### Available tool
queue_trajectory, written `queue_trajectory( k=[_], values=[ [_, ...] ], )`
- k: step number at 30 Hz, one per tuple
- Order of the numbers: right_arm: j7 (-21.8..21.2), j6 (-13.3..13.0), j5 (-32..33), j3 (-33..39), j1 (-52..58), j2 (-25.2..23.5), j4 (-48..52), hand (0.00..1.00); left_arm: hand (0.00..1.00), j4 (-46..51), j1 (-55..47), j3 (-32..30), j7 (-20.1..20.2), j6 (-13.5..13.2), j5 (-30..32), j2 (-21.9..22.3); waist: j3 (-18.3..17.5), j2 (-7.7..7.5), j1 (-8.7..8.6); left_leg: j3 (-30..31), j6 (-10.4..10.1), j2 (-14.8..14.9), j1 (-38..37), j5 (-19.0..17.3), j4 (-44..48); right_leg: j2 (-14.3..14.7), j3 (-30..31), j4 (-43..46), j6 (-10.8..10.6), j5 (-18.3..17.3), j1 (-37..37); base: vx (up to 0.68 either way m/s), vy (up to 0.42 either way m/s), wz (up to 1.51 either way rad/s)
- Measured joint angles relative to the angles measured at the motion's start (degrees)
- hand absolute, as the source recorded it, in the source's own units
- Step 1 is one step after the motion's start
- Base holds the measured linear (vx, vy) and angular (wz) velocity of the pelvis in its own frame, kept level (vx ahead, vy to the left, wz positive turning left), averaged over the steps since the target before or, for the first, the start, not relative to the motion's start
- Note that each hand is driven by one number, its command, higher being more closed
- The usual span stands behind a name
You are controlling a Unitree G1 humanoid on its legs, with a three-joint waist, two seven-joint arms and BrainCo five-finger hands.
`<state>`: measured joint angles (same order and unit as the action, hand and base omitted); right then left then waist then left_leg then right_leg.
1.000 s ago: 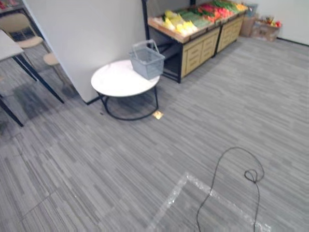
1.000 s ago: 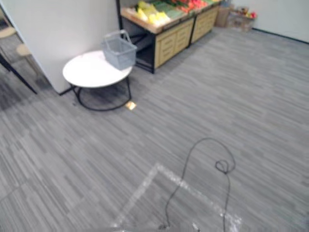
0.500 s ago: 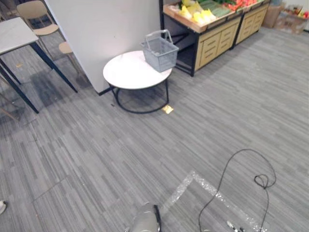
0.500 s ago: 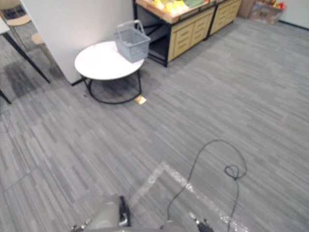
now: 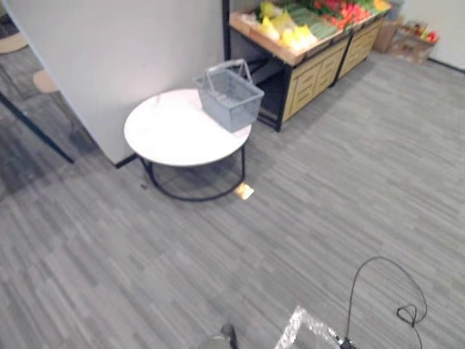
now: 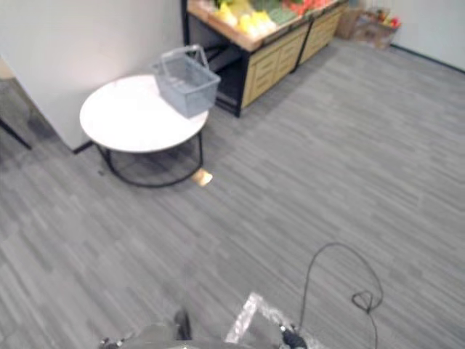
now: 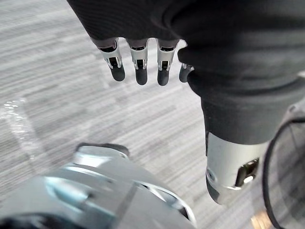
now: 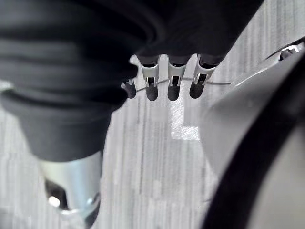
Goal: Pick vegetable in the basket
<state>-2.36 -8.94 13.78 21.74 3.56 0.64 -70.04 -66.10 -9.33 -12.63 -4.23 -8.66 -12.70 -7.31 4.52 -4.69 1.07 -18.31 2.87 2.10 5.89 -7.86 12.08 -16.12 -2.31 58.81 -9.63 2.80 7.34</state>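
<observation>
A grey wire basket (image 5: 229,98) with its handle up stands on the right part of a round white table (image 5: 168,132). Behind it a wooden produce stand (image 5: 314,49) carries yellow vegetables (image 5: 282,30), green ones (image 5: 314,20) and red ones (image 5: 347,10). The basket looks empty. My left hand (image 7: 138,67) hangs over the grey floor, fingers relaxed and holding nothing. My right hand (image 8: 171,85) hangs the same way, fingers loose over the floor. Both hands are far from the table and the stand.
A light grey partition wall (image 5: 123,51) rises behind the table. A small yellowish scrap (image 5: 243,191) lies on the floor by the table's black frame. Cardboard boxes (image 5: 414,40) sit at the far right. Shiny tape (image 5: 304,329) marks the carpet near me.
The whole picture has shifted, so the camera has moved: table, basket and stand now show larger and nearer. Nothing in the scene itself has moved.
</observation>
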Motion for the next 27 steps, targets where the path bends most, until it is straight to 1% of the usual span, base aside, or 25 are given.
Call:
queue_trajectory(
  k=[1, 2, 3, 4, 5, 7, 8, 9, 10, 11, 12, 13, 14, 15, 16, 17, 18, 19, 20, 21, 22, 23, 25, 26, 27],
  values=[
    [-0.10, -0.02, 0.02, -0.57, 0.02, 0.71, 0.31, 0.00, 0.00, -0.07, 0.23, 1.73, 0.08, -0.05, -0.01, -0.44, 0.27, 0.40, -0.18, -0.09, -0.07, -0.70, -5.30, -0.11, -3.62, 0.67, -2.49, 3.54, 1.86, -4.50, 2.81, 0.41, 0.105, -0.01],
    [-0.16, -0.08, 0.03, -0.80, 0.04, 1.25, 1.09, 0.00, 0.00, -0.12, 0.78, 2.21, 0.09, -0.03, -0.02, -0.22, 0.72, 1.11, -0.69, 0.09, -0.13, -0.92, -9.12, -0.45, -6.03, 1.31, -5.81, 3.44, 4.11, -8.98, 5.41, 0.38, 0.078, 0.07],
    [-0.18, -0.09, 0.06, -0.75, 0.08, 1.37, 1.69, 0.00, 0.00, -0.11, 1.05, 2.17, 0.08, -0.03, -0.02, -0.02, 0.90, 1.43, -1.04, 0.36, -0.21, -0.96, -10.48, -0.86, -6.70, 1.34, -7.74, 2.18, 5.23, -10.55, 6.70, 0.34, 0.019, 0.17],
    [-0.32, -0.30, 0.12, -0.29, 0.06, 1.61, 2.10, 0.00, 0.00, -0.12, 1.67, 1.73, 0.09, -0.04, -0.02, 0.47, 1.20, 1.92, -1.20, 0.58, -0.56, -0.95, -12.66, -1.74, -7.59, 1.15, -11.14, -2.45, 6.43, -12.36, 9.01, 0.33, -0.033, 0.19],
    [-0.39, -0.56, 0.31, 0.53, 0.16, 1.64, 2.70, 0.00, 0.00, -0.11, 2.57, 0.30, 0.10, -0.02, -0.03, 1.19, 1.43, 2.26, -1.19, 1.05, -1.13, -0.89, -14.29, -2.66, -8.05, 0.57, -14.26, -8.98, 7.11, -12.76, 10.89, 0.34, -0.057, 0.23],
    [-0.35, -0.73, 0.45, 0.49, 0.74, 1.73, 4.13, 0.00, 0.00, -0.03, 3.18, -1.49, 0.10, -0.02, -0.05, 2.17, 1.70, 2.81, -1.41, 2.01, -2.30, -0.25, -15.59, -4.00, -8.01, 0.38, -16.11, -19.15, 6.92, -12.54, 12.07, 0.38, -0.142, 0.28],
    [-0.32, -1.06, 0.83, 0.50, 1.33, 1.67, 5.03, 0.00, 0.00, 0.08, 3.43, -3.09, 0.13, -0.05, -0.04, 3.14, 2.02, 3.54, -1.38, 2.55, -3.72, 0.84, -16.68, -5.21, -7.95, 0.51, -16.34, -28.85, 5.99, -11.50, 12.31, 0.54, -0.252, 0.25],
    [-0.34, -1.11, 0.85, 0.72, 1.73, 1.78, 6.21, 0.00, 0.00, 0.11, 3.64, -4.72, 0.11, -0.05, -0.03, 4.16, 2.61, 4.44, -1.34, 3.00, -5.22, 2.33, -18.17, -6.50, -7.82, 0.62, -15.99, -37.59, 5.87, -9.22, 12.52, 0.50, -0.242, 0.18],
    [-0.34, -1.11, 0.86, 0.97, 1.85, 1.83, 6.53, 0.00, 0.00, 0.11, 3.72, -5.61, 0.10, -0.05, -0.02, 4.74, 2.94, 4.99, -1.28, 3.02, -6.18, 3.31, -19.07, -7.22, -7.76, 0.72, -15.82, -41.59, 5.75, -7.49, 12.53, 0.55, -0.272, 0.07],
    [-0.27, -1.09, 0.83, 0.90, 2.36, 2.07, 7.14, 0.00, 0.00, 0.10, 3.96, -7.04, 0.11, -0.05, -0.01, 5.62, 3.39, 5.64, -1.06, 2.96, -8.03, 5.10, -20.61, -8.64, -7.84, 0.76, -15.65, -47.46, 4.78, -4.47, 12.53, 0.55, -0.301, 0.06],
    [-0.25, -1.05, 0.71, 0.66, 3.05, 1.93, 7.39, 0.00, 0.00, 0.11, 4.30, -8.44, 0.13, -0.07, -0.01, 6.08, 3.54, 5.27, -0.97, 3.00, -8.57, 6.35, -22.48, -10.66, -8.10, 0.18, -15.07, -49.86, 3.73, -3.81, 12.43, 0.55, -0.329, 0.12],
    [-0.23, -1.04, 0.74, 0.58, 3.56, 1.79, 7.44, 0.00, 0.00, 0.09, 4.48, -8.69, 0.18, -0.06, -0.01, 6.17, 3.48, 5.00, -1.02, 3.17, -8.01, 6.86, -23.52, -11.79, -8.17, -0.24, -14.66, -49.14, 3.34, -3.02, 12.51, 0.71, -0.465, 0.16],
    [-0.24, -0.86, 0.21, 0.20, 4.47, 2.57, 7.85, 0.00, 0.00, -0.26, 4.49, -9.08, 0.35, 0.05, 0.10, 7.11, 3.28, 5.80, -0.90, 3.35, -6.62, 8.37, -25.54, -12.08, -7.63, 0.12, -14.19, -41.83, 2.74, 0.10, 14.19, 0.62, -0.414, 0.19],
    [-0.26, -0.88, 0.02, 0.21, 4.72, 2.55, 7.84, 0.00, 0.00, -0.60, 4.81, -9.37, 0.57, 0.02, 0.06, 7.78, 3.10, 5.87, -0.94, 3.77, -6.73, 8.97, -25.51, -10.66, -6.80, 0.00, -13.46, -38.07, 2.82, 0.05, 15.46, 0.74, -0.552, 0.18],
    [-0.38, -0.80, -0.05, 0.46, 4.81, 2.98, 7.55, 0.00, 0.00, -0.46, 5.11, -9.70, 0.93, -0.16, 0.39, 8.47, 3.14, 6.62, -0.99, 5.53, -6.57, 10.36, -25.15, -7.80, -4.14, 0.61, -13.23, -32.55, 4.87, -3.97, 16.49, 0.61, -0.476, 0.14],
    [-0.67, -0.48, -0.11, 0.86, 5.02, 3.98, 6.42, 0.00, 0.00, -0.75, 4.95, -9.78, 0.95, -0.10, 0.37, 9.66, 2.50, 8.12, -1.02, 8.37, -6.89, 12.73, -22.83, -4.73, 1.35, 1.76, -14.77, -31.40, 5.81, -7.17, 15.33, 0.62, -0.470, 0.11],
    [-0.65, -0.40, -0.10, 0.94, 4.90, 4.28, 5.94, 0.00, 0.00, -1.12, 4.94, -9.79, 0.96, -0.09, 0.33, 9.91, 2.01, 8.91, -0.97, 9.83, -7.03, 13.81, -20.65, -2.45, 5.56, 2.52, -15.62, -31.40, 5.92, -8.56, 14.44, 0.65, -0.426, 0.26],
    [-0.66, 0.18, -0.09, 1.02, 4.68, 4.55, 4.74, 0.00, 0.00, -1.07, 5.04, -9.78, 1.25, 0.01, 0.08, 9.86, 2.18, 9.43, -1.52, 12.23, -8.07, 15.80, -15.77, 4.16, 15.74, 3.30, -17.33, -31.89, 6.39, -10.59, 11.14, 0.64, -0.352, 0.37],
    [-0.61, 0.46, -0.09, 0.09, 4.24, 5.09, 3.55, 0.00, 0.00, -0.99, 5.09, -9.54, 1.30, -0.01, -0.46, 9.59, 2.45, 9.55, -1.75, 13.51, -10.12, 18.09, -10.60, 9.56, 27.65, 3.73, -19.11, -33.68, 7.22, -11.47, 6.68, 0.61, -0.315, 0.33],
    [-0.51, 0.69, -0.18, -0.37, 3.77, 5.49, 3.31, 0.00, 0.00, -0.85, 5.16, -9.18, 1.33, 0.00, -0.91, 9.35, 2.65, 9.73, -1.62, 12.89, -10.06, 19.25, -7.90, 9.10, 34.05, 4.56, -19.43, -35.18, 7.43, -11.77, 4.23, 0.56, -0.228, 0.09],
    [-0.41, 0.85, -0.19, -1.01, 3.25, 6.05, 2.71, 0.00, 0.00, -0.18, 5.14, -9.00, 1.40, -0.02, -2.09, 8.98, 3.03, 9.32, -1.34, 11.04, -9.84, 19.86, -3.93, 6.36, 42.56, 5.68, -19.70, -38.74, 7.58, -11.86, -0.69, 0.53, -0.186, -0.10],
    [-0.19, 0.79, -0.14, -1.19, 2.40, 6.06, 2.60, 0.00, 0.00, 0.64, 5.20, -9.01, 1.34, -0.21, -2.42, 8.65, 3.56, 8.42, -0.83, 8.50, -9.64, 18.97, -1.00, 3.39, 45.72, 6.06, -19.84, -42.39, 7.30, -11.64, -5.50, 0.52, -0.168, -0.12],
    [0.24, 0.75, 0.03, -1.40, 1.08, 5.86, 2.60, 0.00, 0.00, 1.53, 5.20, -8.37, 1.33, -0.86, -2.52, 8.04, 4.06, 7.58, -0.70, 4.50, -9.64, 17.82, 3.19, 0.25, 44.90, 6.19, -20.17, -46.47, 6.83, -11.36, -9.92, 0.46, -0.060, -0.09],
    [0.52, 0.69, 0.18, -1.39, -0.41, 5.68, 2.76, 0.00, 0.00, 1.99, 5.22, -7.93, 1.30, -0.97, -2.85, 7.73, 4.11, 7.52, -0.34, 0.49, -9.34, 16.54, 6.72, -1.68, 38.89, 6.21, -20.25, -49.54, 6.22, -11.00, -12.47, 0.37, 0.003, -0.13],
    [0.51, 0.63, 0.19, -1.39, -0.94, 5.49, 2.94, 0.00, 0.00, 2.26, 5.23, -7.90, 1.27, -1.09, -2.93, 7.75, 4.14, 7.53, -0.11, -1.56, -9.18, 16.10, 7.83, -2.10, 34.83, 6.21, -20.16, -50.83, 5.97, -10.86, -13.52, 0.44, 0.108, -0.17]
  ],
)
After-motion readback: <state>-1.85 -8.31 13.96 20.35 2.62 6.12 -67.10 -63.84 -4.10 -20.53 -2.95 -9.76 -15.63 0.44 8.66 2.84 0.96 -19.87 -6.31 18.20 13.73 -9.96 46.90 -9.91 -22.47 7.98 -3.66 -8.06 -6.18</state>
